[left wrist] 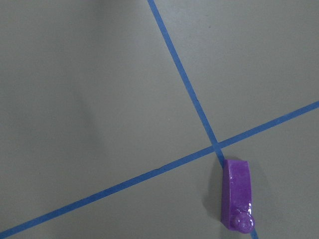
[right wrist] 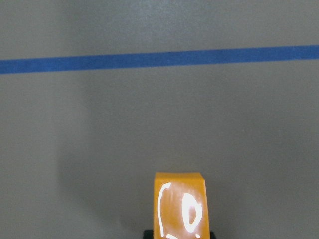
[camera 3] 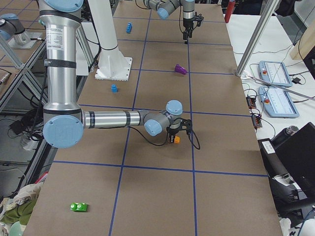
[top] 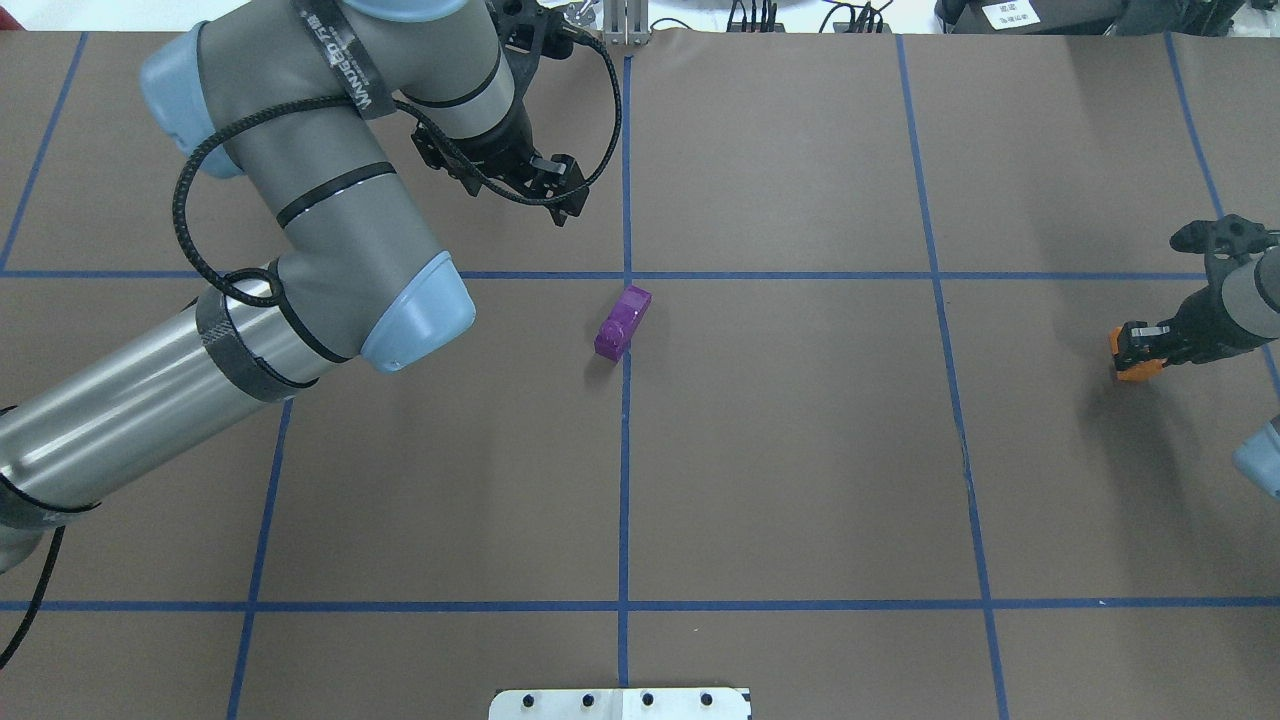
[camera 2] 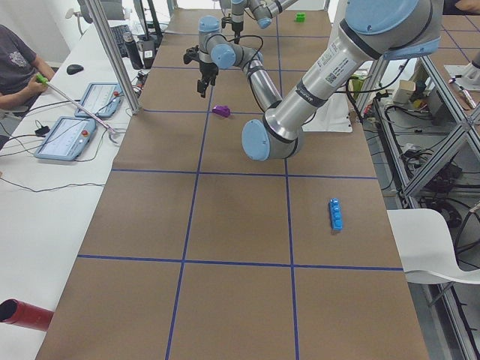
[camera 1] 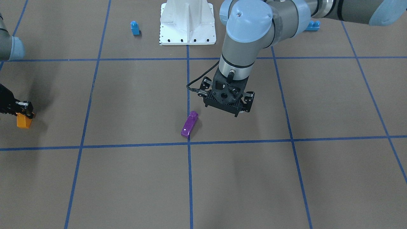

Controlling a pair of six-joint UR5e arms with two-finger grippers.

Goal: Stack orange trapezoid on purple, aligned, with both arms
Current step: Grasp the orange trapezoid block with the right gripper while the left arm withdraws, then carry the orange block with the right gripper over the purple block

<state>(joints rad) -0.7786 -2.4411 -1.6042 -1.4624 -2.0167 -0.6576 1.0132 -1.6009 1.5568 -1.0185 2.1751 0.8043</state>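
A: Step in hand?
B: Looks like the grasp. Left arm (top: 300, 230) hovers near the purple (camera 1: 189, 124), robot-left of it. Left fingers (top: 568, 195): wide open. Best pin the purple to the surface (camera 1: 133, 105) first.
A: Orange trapezoid (camera 1: 24, 121)?
B: Well robot-right of the purple, between the right fingers (camera 1: 28, 109). Lift straight, match slopes.

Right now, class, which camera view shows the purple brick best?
The left wrist view: the purple brick is largest there, slope and stud both clear. The overhead and front-facing views show it whole but small; both side views show a tiny speck; the right wrist view misses it.
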